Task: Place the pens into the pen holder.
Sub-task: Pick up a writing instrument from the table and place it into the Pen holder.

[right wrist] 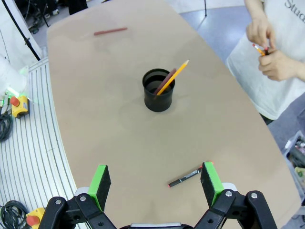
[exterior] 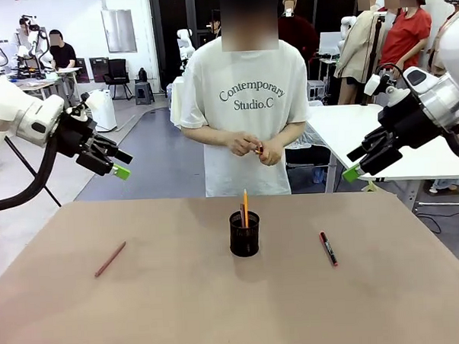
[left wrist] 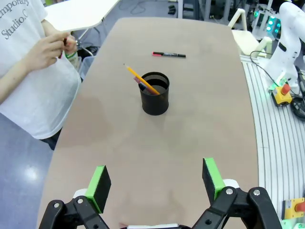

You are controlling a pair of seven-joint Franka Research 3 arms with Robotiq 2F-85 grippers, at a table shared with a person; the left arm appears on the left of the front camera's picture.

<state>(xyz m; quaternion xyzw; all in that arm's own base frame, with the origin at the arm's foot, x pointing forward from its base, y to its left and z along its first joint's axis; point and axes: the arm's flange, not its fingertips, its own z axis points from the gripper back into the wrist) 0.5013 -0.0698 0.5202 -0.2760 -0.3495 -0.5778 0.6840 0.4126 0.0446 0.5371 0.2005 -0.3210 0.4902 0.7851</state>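
Yellow pencil stands in the pen holder; reddish-brown pencil and black marker lie flat either side. Light, stiff, probably roll-prone; pinch mid-shaft. Left gripper and right gripper gape wide, empty.

grey floor, white side table, black chair beyond.

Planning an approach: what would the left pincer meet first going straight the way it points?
Probably bare tabletop, short of the pen holder; nothing lies between the left pincer and that spot. Depth is unclear from the wrist view.
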